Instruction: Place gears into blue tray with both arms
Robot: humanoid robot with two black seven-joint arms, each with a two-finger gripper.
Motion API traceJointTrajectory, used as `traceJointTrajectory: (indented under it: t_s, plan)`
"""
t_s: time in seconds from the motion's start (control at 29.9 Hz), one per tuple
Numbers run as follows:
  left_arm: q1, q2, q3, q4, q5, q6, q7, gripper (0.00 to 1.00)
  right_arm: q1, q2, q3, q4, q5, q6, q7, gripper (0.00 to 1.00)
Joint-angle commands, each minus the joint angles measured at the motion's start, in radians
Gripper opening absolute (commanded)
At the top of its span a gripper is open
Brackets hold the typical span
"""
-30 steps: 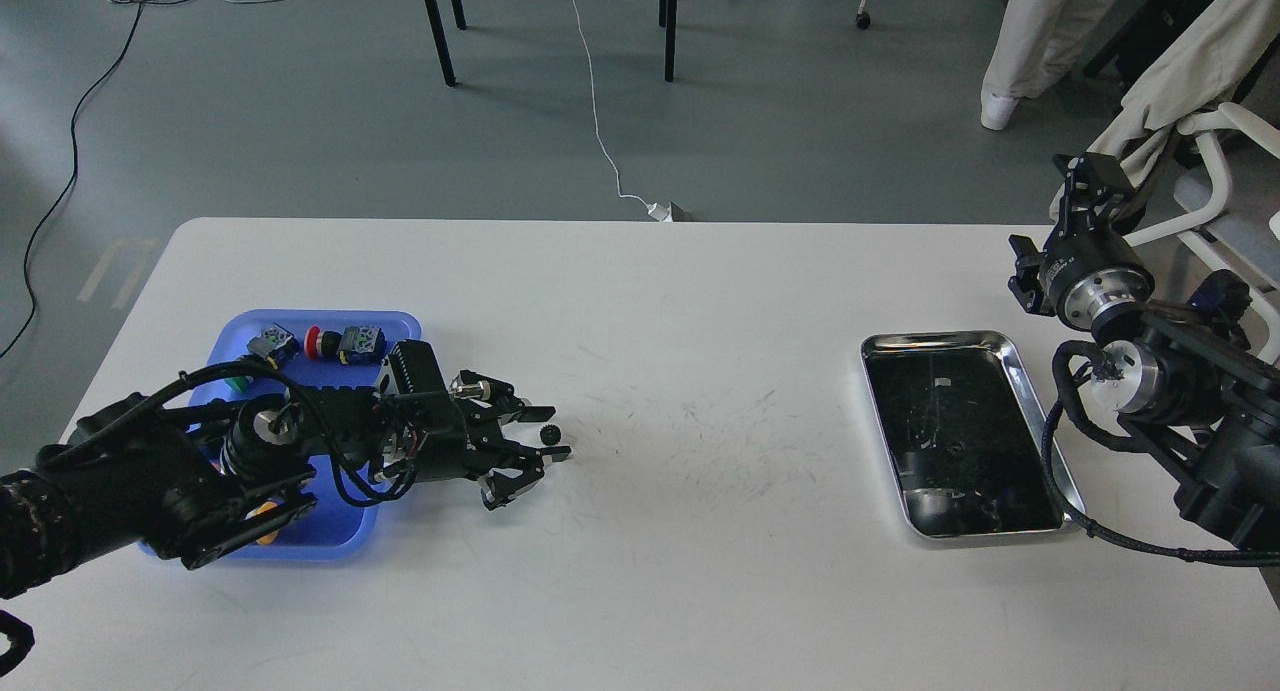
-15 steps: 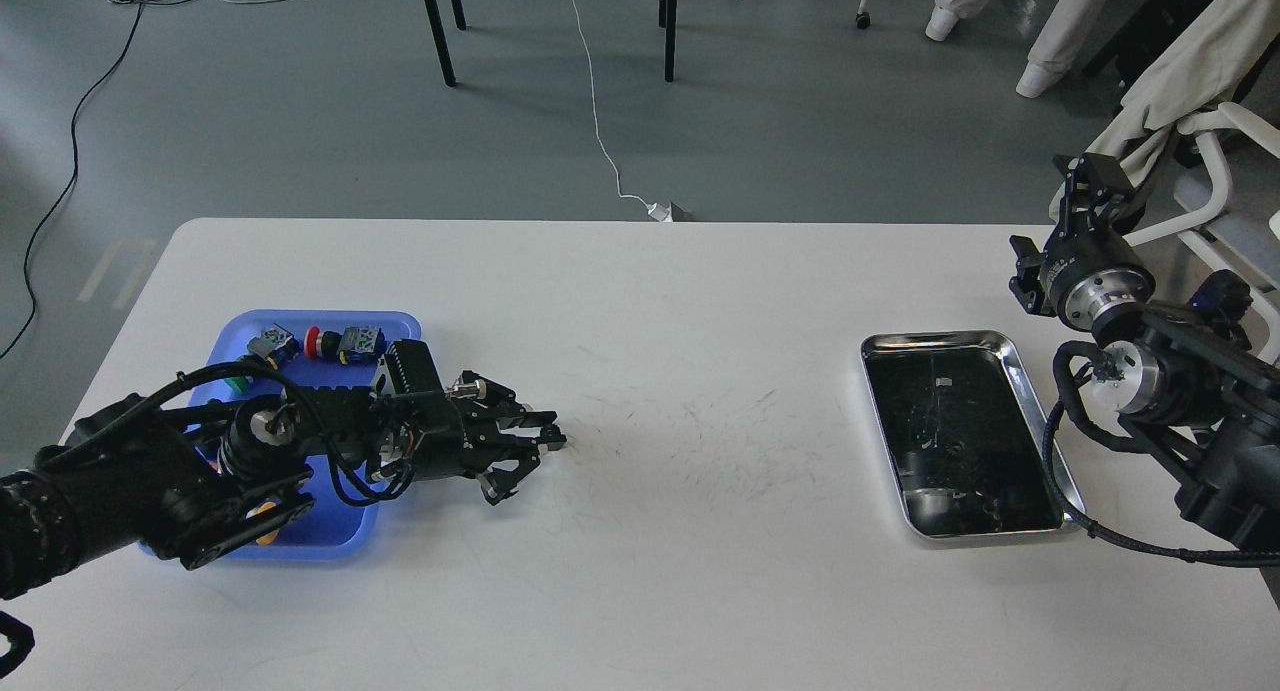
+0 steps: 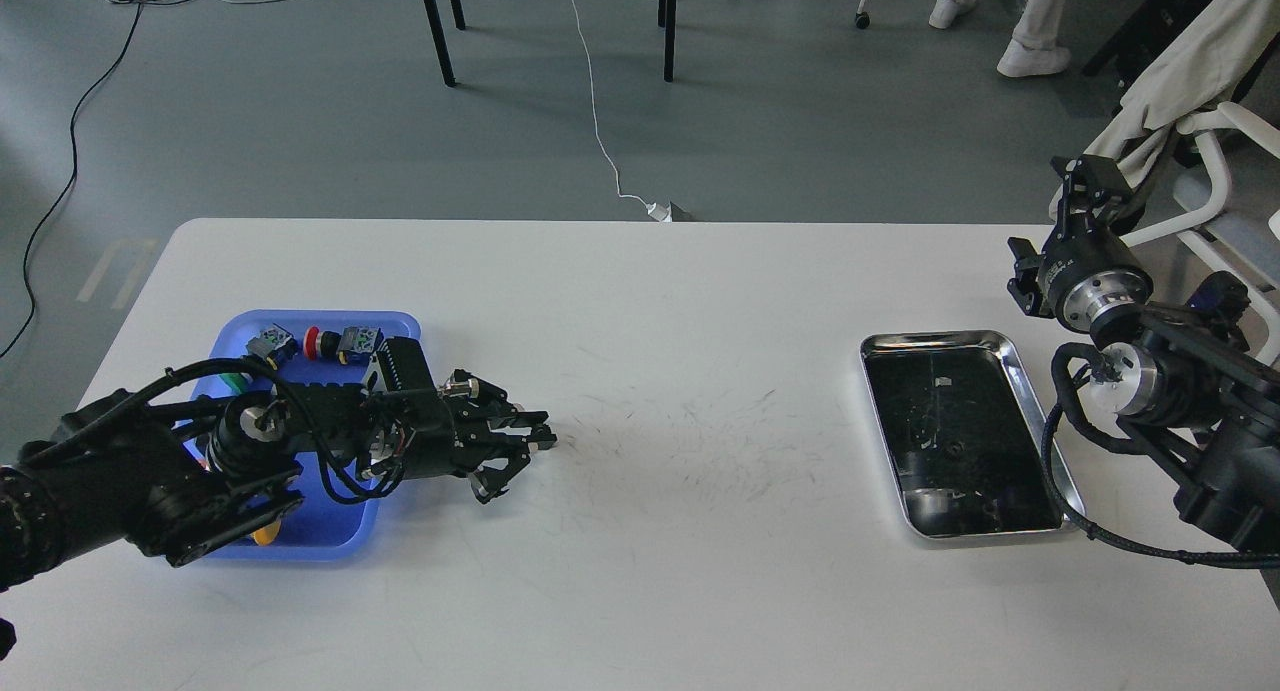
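The blue tray (image 3: 405, 323) lies at the left of the white table, partly covered by my left arm. My left gripper (image 3: 543, 437) reaches out to the right of the tray, low over the table, its fingers drawn together on a small black gear that barely shows between the tips. No other gear is visible on the table. My right gripper (image 3: 1092, 179) is raised off the table's far right edge, its fingers wide open.
Coloured push-button switches (image 3: 345, 343) sit along the far side of the blue tray. A shiny silver metal tray (image 3: 940, 337) with a dark inside lies at the right. A chair draped with cloth (image 3: 1190, 91) stands beyond the right arm.
My left gripper closed on the gear that lay between its open fingers, then drew back slightly left toward the blue tray. The right arm has barely moved.
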Motion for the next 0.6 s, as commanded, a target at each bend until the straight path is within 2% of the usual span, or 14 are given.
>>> traceJointTrajectory:
  t_s: [0.0,0.2,0.3,0.57]
  plan:
    - [-0.015,0.03,-0.003,-0.016,-0.004,-0.003,0.0,0.08,-0.001,0.0,0.0,0.0,-0.011,0.0,0.0,0.99]
    - [-0.086,0.122,-0.007,-0.096,-0.009,-0.038,0.0,0.08,-0.001,0.0,0.0,0.0,-0.011,0.0,0.0,0.99]
    - [-0.12,0.151,-0.004,-0.092,-0.016,-0.041,0.0,0.08,-0.001,0.0,0.0,0.002,-0.011,0.0,0.0,0.99]
    - [-0.11,0.243,0.005,-0.05,-0.027,-0.043,0.0,0.08,0.004,-0.002,0.0,0.005,-0.011,0.0,0.0,0.99]
